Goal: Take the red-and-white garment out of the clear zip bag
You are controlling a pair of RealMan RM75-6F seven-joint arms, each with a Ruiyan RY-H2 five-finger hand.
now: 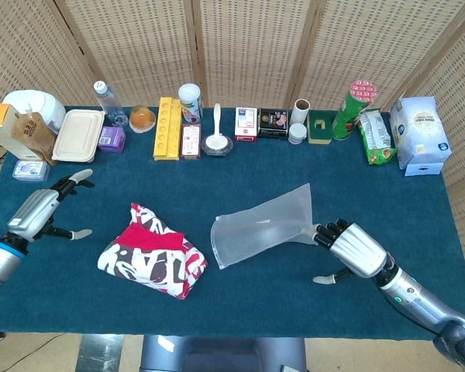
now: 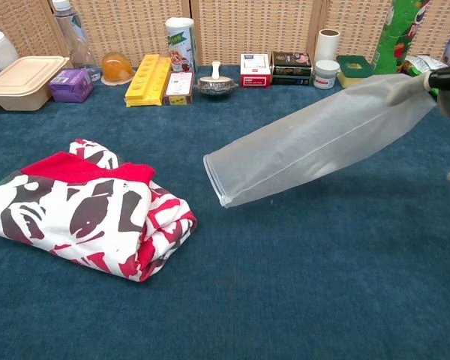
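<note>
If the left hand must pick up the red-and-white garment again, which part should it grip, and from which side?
Probably the red collar fold on top of the garment. It forms a raised ridge on the otherwise flat pile, and nothing lies on it. The left hand is open and sits apart from the garment on the robot's left, so coming from that side and above looks easiest.

Both arms are slim silver-grey tubes. The left hand (image 1: 37,214) has a ribbed silver back, black fingers with pale grey tips, and a blue ring at the wrist. The right hand (image 1: 347,249) looks the same, with a black wrist collar and a small green and blue mark behind it.
</note>
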